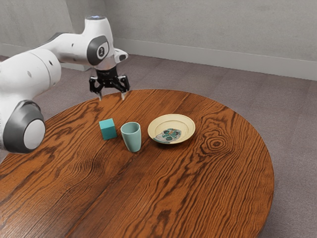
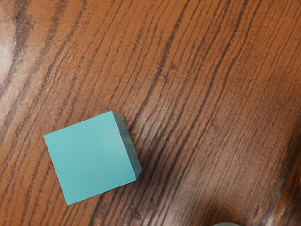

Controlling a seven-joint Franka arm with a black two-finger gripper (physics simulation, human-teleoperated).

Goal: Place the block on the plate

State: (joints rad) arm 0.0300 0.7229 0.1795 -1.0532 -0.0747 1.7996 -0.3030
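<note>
Hand (image 1: 112, 95) standing wide open, raised over the round wooden bench (image 1: 173, 193). Below the hand, a teal block (image 2: 90, 159) rests on the bench; farther out stand a pale green cup (image 1: 132, 137) and, beyond it, a cream plate (image 1: 172, 120).

Surface (image 1: 168, 198): wood, dark-streaked grain, soft sheen. Block (image 2: 91, 157): smooth, near-matt. Cup (image 1: 132, 139): smooth, faintly glossy. Plate (image 1: 190, 130): smooth, lightly glossy.
</note>
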